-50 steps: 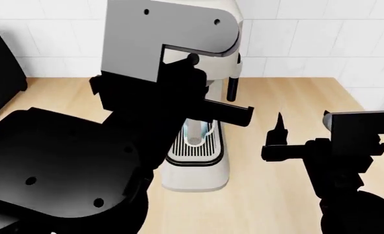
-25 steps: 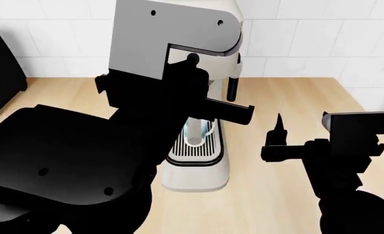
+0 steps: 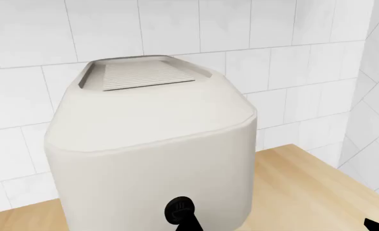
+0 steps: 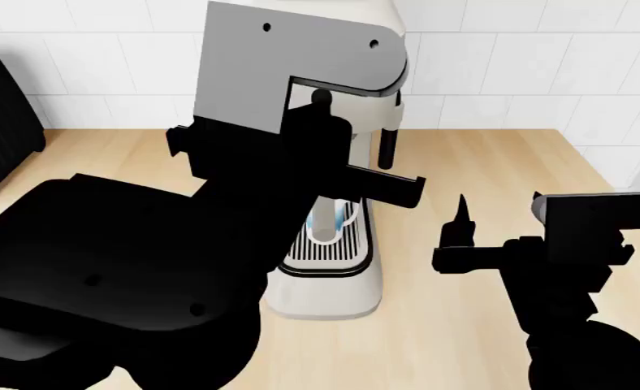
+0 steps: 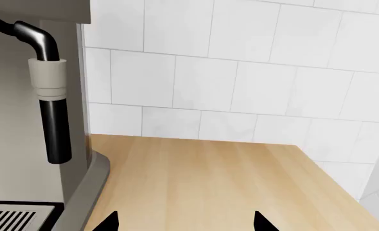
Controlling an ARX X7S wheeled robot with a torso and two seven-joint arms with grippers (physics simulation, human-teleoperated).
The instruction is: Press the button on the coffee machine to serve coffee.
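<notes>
The cream coffee machine [image 4: 348, 288] stands mid-counter, with its boxy head in the left wrist view [image 3: 151, 144]. The small round dark button [image 3: 178, 207] sits low on that cream face. My left gripper [image 3: 283, 227] is open. One black fingertip [image 3: 189, 224] meets the button's lower edge, and the other tip shows far off at the frame's corner. In the head view the left gripper [image 4: 369, 146] is against the machine's front and hides much of it. My right gripper [image 4: 499, 213] is open and empty, to the right of the machine, over bare counter [image 5: 184, 224].
A cup [image 4: 331, 223] stands on the black slotted drip tray [image 4: 326, 252]. The dark steam wand [image 5: 51, 96] hangs at the machine's right side. A black appliance [image 4: 1, 114] stands at the far left. The white tiled wall is behind, and a side wall closes the counter's right end.
My left arm has shifted a little to the right, staying against the machine's front. My right gripper has sunk slightly and stays open.
</notes>
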